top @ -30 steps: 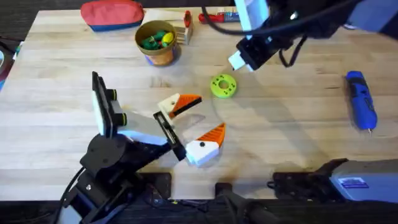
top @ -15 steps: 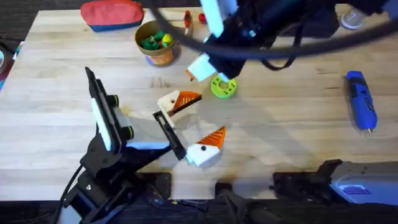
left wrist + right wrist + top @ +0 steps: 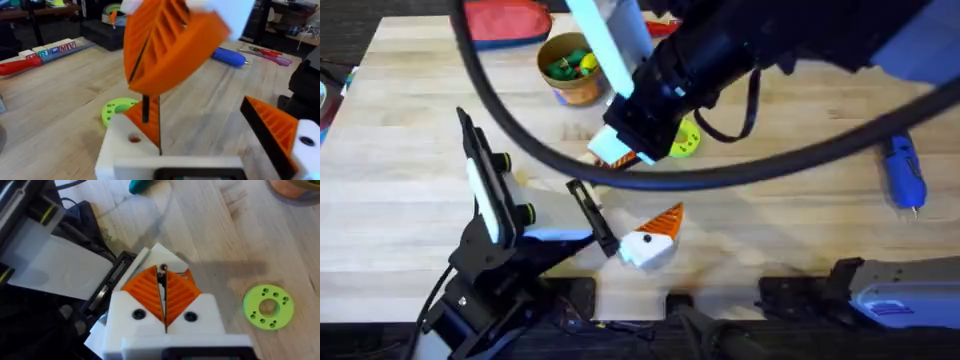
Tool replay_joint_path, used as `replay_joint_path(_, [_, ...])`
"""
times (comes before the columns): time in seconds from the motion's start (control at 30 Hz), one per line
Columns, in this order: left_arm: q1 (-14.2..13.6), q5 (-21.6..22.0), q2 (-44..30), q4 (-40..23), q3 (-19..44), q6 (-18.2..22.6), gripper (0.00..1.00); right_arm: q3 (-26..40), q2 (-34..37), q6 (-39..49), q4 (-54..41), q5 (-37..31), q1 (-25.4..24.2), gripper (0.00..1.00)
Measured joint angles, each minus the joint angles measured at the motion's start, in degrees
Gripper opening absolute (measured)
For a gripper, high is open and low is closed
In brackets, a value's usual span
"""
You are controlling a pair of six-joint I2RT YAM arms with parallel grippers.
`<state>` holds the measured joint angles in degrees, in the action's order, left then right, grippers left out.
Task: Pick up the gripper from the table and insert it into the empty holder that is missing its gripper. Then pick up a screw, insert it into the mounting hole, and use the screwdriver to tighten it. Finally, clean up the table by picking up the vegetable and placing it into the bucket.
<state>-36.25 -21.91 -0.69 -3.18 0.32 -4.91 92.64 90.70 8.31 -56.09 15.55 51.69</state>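
1. Cream-white, the holder (image 3: pixel 122 152) carries the orange gripper (image 3: pixel 146 122) seated in it. The left gripper (image 3: pixel 197 120) is spread and grasps nothing, leaving the mounting hole (image 3: pixel 134 139) exposed.
2. The right gripper (image 3: pixel 162 282) hangs just above, clenched on a screw (image 3: pixel 145 107) aimed at that hole.
3. The screwdriver (image 3: pixel 905 175) lies far right on the table (image 3: pixel 800 220).
4. A second ago the right gripper was beyond the green disc (image 3: pixel 685 140); it has swung left.

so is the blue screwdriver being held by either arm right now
No, the screwdriver lies by itself on the table at the far right, apart from the right gripper, which is over the middle.
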Motion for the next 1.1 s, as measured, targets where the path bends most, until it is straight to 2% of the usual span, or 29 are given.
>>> replay_joint_path(0.8, [0.0, -0.2, 0.0, 0.0, 0.0, 0.0, 0.988, 0.0, 3.8, -0.2, 0.4, -0.7, 0.4, 0.004])
replay_joint_path(1.1, [0.0, -0.4, 0.0, 0.0, 0.0, 0.0, 0.988, 0.0, 3.8, -0.2, 0.6, -0.9, 2.6, 0.003])
